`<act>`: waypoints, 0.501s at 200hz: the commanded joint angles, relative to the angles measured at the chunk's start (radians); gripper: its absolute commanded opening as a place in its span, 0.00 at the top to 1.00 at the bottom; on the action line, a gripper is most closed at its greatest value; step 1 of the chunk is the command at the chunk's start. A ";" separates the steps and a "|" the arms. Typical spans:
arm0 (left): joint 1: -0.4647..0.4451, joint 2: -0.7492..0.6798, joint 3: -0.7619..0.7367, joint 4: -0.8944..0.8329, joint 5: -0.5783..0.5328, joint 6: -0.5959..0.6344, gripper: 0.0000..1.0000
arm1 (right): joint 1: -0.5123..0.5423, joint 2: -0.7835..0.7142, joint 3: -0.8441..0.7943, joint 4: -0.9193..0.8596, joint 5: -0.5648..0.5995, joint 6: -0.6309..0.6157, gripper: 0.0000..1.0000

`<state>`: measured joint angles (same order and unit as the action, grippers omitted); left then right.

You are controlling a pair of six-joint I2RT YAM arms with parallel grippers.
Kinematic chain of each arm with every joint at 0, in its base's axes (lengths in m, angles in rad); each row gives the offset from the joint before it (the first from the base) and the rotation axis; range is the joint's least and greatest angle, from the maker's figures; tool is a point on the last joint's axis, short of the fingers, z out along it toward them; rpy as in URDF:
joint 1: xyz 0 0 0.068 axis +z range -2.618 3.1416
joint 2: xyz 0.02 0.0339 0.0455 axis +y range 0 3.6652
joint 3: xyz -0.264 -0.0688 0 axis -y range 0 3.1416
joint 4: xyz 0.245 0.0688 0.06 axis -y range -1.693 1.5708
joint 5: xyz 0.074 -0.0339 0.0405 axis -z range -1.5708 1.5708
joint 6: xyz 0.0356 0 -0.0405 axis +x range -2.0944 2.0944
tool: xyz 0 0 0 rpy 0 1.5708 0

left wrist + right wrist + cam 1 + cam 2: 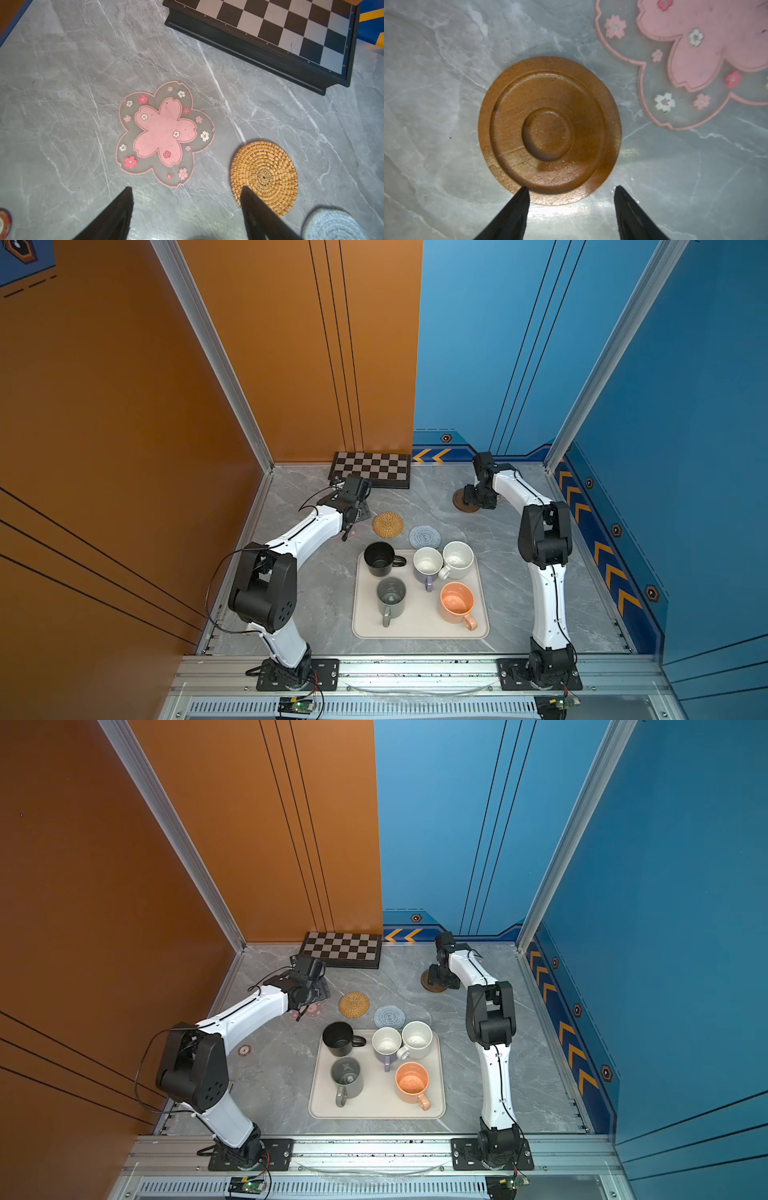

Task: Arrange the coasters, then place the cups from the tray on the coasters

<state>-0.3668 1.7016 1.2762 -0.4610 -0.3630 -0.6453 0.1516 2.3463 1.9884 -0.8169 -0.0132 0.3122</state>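
While left tool (186, 187) and right tool (571, 187) gape empty, the grey mug (390, 600) points its handle nearward.

Glossy wooden disc (549, 131), woven rattan coaster (264, 176), marbled tabletop (62, 83)

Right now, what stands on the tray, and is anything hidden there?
Upright on the tray stand the black mug, grey mug, lavender mug, speckled white mug and peach mug. Nothing else shows there; the tray surface under each mug is covered.
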 commanded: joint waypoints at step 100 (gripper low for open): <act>0.015 0.013 -0.012 0.003 -0.016 -0.011 0.19 | 0.011 0.109 0.091 0.005 0.009 0.083 0.37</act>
<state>-0.3603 1.7020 1.2755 -0.4606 -0.3630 -0.6453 0.1459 2.4046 2.0525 -0.8005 -0.0151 0.3470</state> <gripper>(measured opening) 0.816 0.643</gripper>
